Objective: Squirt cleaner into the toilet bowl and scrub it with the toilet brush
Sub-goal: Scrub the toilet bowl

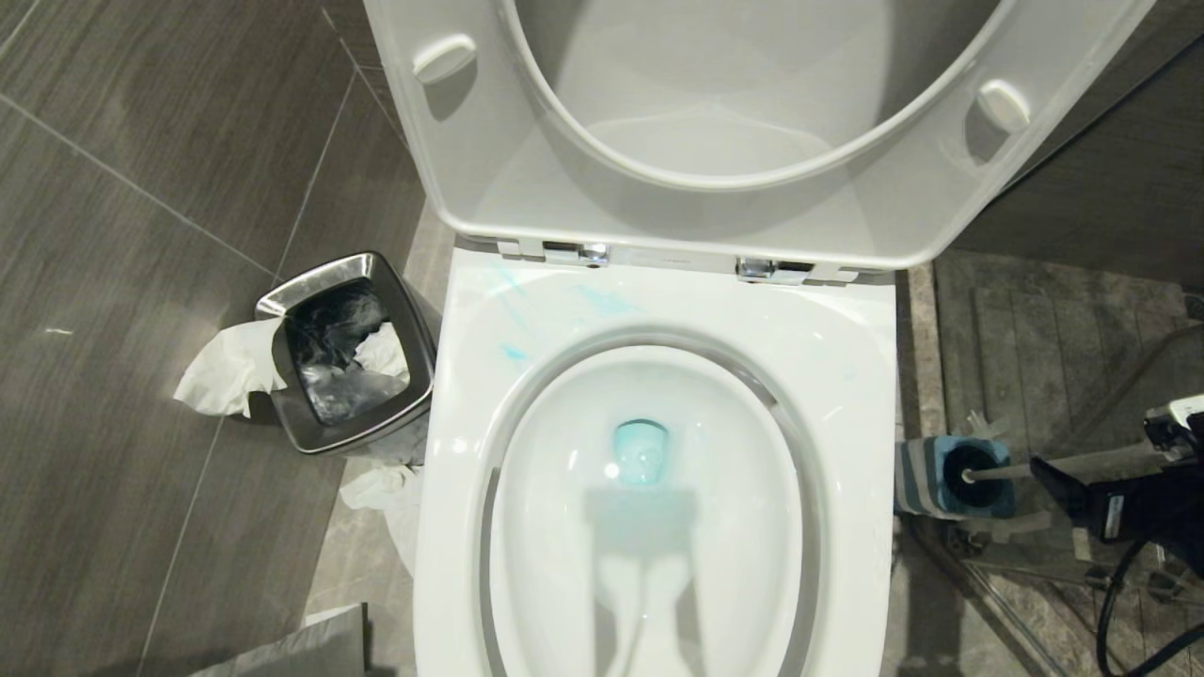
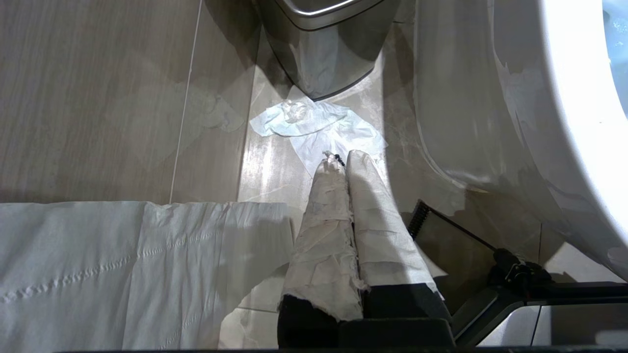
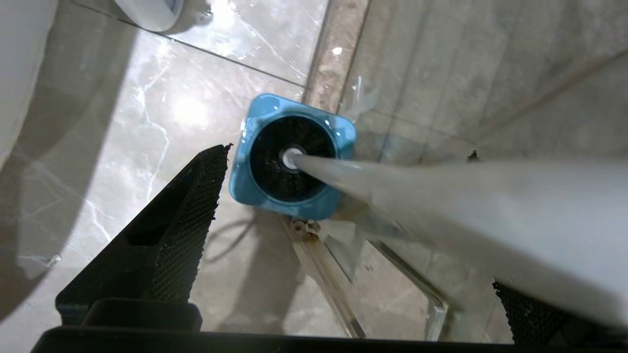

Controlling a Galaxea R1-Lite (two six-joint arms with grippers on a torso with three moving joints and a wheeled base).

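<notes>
Black right gripper [image 3: 353,235] spread beside toilet brush [image 3: 392,191] handle, left gripper [image 2: 341,164] pressed together

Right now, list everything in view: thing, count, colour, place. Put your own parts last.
toilet bowl: one, white, centre, seat and lid raised.
cleaner: turquoise tint in the bowl's water, pale smears on the rear rim.
toilet brush: one, white handle, black head, standing in its holder right of the toilet.
brush holder: one, blue, squarish, on the floor right of the toilet.
waste bin: one, steel, left of the toilet, dark liner inside.
tissue: several white pieces, over the bin's edge and on the floor beside it.
left gripper: one, cloth-wrapped, jaws shut, low beside the bin.
right gripper: one, black, jaws open beside the brush handle.
</notes>
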